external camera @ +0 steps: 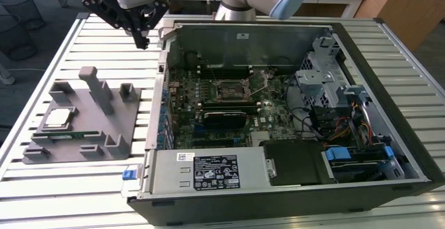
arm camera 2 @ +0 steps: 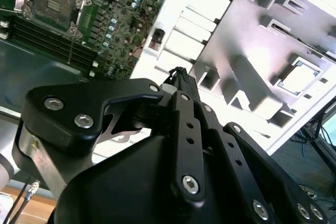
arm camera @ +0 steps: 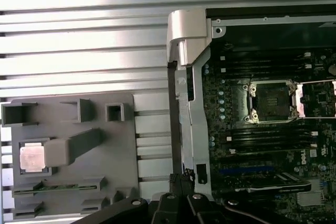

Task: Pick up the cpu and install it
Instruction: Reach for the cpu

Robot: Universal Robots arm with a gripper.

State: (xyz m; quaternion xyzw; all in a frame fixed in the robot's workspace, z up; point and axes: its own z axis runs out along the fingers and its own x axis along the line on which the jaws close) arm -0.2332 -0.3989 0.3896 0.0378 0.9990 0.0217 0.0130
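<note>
The cpu [external camera: 57, 118] is a small silver-topped square lying in a recess of the grey holder [external camera: 104, 135] at the exterior view's left. Both wrist views show it there too, cpu [arm camera 2: 300, 77] and cpu [arm camera: 32, 157]. My gripper [external camera: 143, 42] hangs high over the slatted table, beyond the holder and beside the case's far corner, well away from the cpu. Its black fingers [arm camera 2: 178, 73] meet at the tips with nothing between them. The open socket [external camera: 233, 89] sits mid-motherboard inside the case, socket [arm camera: 273, 100] with its frame raised.
An open computer case [external camera: 389, 135] fills the exterior view's right, with a drive cage [external camera: 323, 83] and a power supply [external camera: 208, 171]. A green memory stick [external camera: 66, 134] lies in the holder next to the cpu. Upright posts [external camera: 90, 83] rise from the holder.
</note>
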